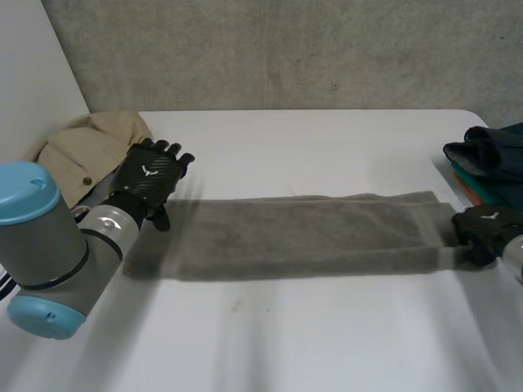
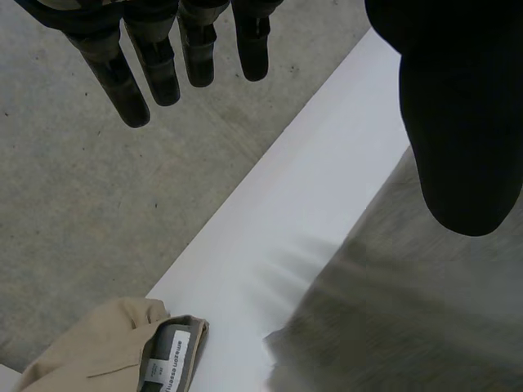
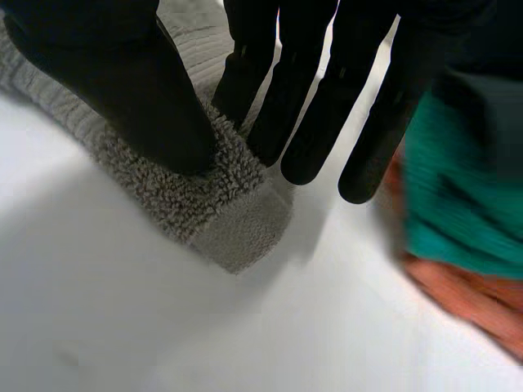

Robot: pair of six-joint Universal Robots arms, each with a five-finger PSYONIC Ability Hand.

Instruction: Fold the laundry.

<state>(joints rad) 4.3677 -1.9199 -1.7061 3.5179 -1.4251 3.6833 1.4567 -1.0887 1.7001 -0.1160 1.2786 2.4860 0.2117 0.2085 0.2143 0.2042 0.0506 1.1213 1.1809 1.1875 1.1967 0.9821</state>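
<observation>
Grey towel (image 1: pixel 302 233) lay folded in a long strip across mid bench (image 1: pixel 327 335). Right hand (image 1: pixel 488 231) pinched its right end btwn thumb & finger. Left hand (image 1: pixel 151 175) hovered at its left end, fingers straight, holding nothing. Further back: beige garment (image 1: pixel 86 147) at left, clothes stack (image 1: pixel 490 159) at right.

From behind and above, we look down across the white table (image 1: pixel 327 343). Our wrist cameras sit close; all three share the grey towel (image 1: pixel 310 233).
</observation>
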